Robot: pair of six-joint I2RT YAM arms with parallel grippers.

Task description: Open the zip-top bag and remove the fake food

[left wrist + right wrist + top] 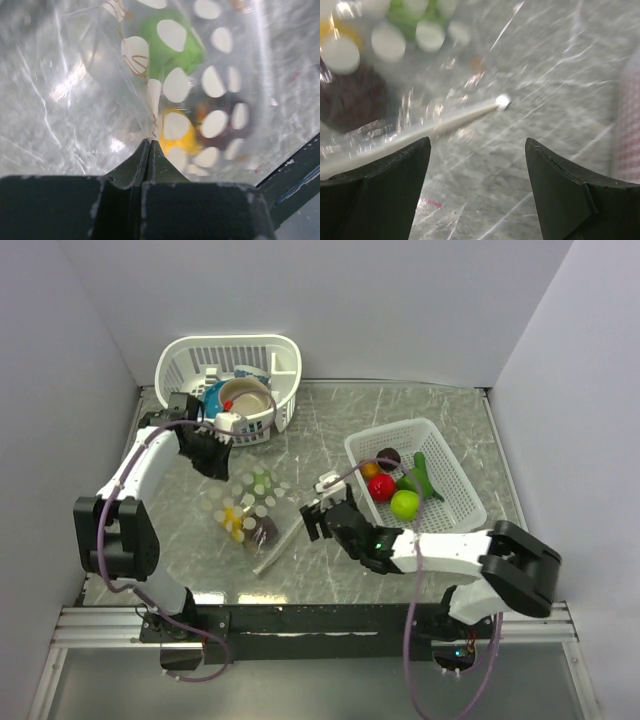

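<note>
I note the left gripper point(151, 144) pinched flat on the zip-top bag point(250, 512), which lies on the table point(420, 415) with fake food point(172, 47) inside, while the right gripper point(477, 165) gapes wide at its zip strip point(445, 120), gripping nothing.

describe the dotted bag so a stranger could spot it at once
On the grey marbled table, look between the round basket at back left and the mesh tray on the right. The bag sits there, the only clear plastic thing, white-dotted with toy food inside.
</note>
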